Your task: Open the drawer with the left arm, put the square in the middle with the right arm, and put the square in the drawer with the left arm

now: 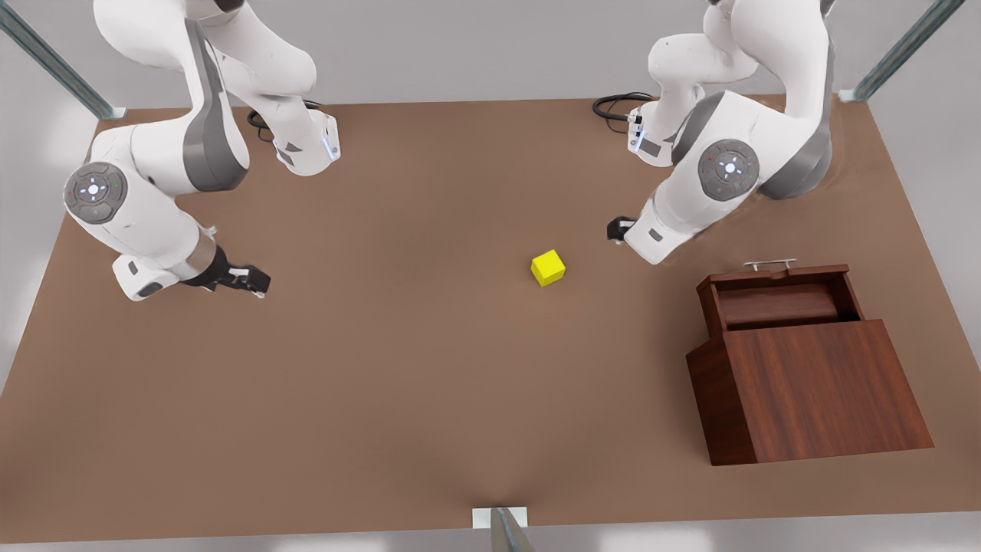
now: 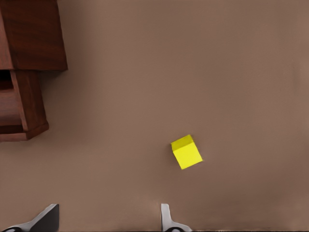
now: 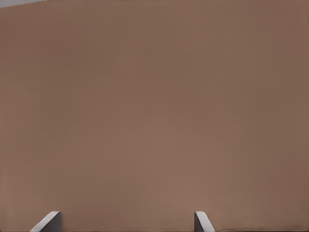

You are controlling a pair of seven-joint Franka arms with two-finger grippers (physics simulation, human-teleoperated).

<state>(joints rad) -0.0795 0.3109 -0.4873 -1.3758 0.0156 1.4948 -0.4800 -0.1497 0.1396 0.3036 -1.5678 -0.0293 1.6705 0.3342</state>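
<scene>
Brown tabletop (image 1: 383, 399) holds 1 yellow square (image 1: 548, 267), turned cornerwise, near the middle. 1 wooden box (image 1: 812, 391) sits on the front view's right, its drawer (image 1: 778, 295) pulled out, handle (image 1: 769, 264) facing the arms. 2 grippers: the left gripper (image 1: 615, 228) hangs spread wide near the square; the right gripper (image 1: 247, 280), also spread, waits far off.

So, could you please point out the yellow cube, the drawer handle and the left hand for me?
yellow cube (image 1: 548, 267): front view, top face.
drawer handle (image 1: 769, 264): front view, middle of the silver bar.
left hand (image 2: 108, 218): left wrist view, midway between its open fingertips.
</scene>
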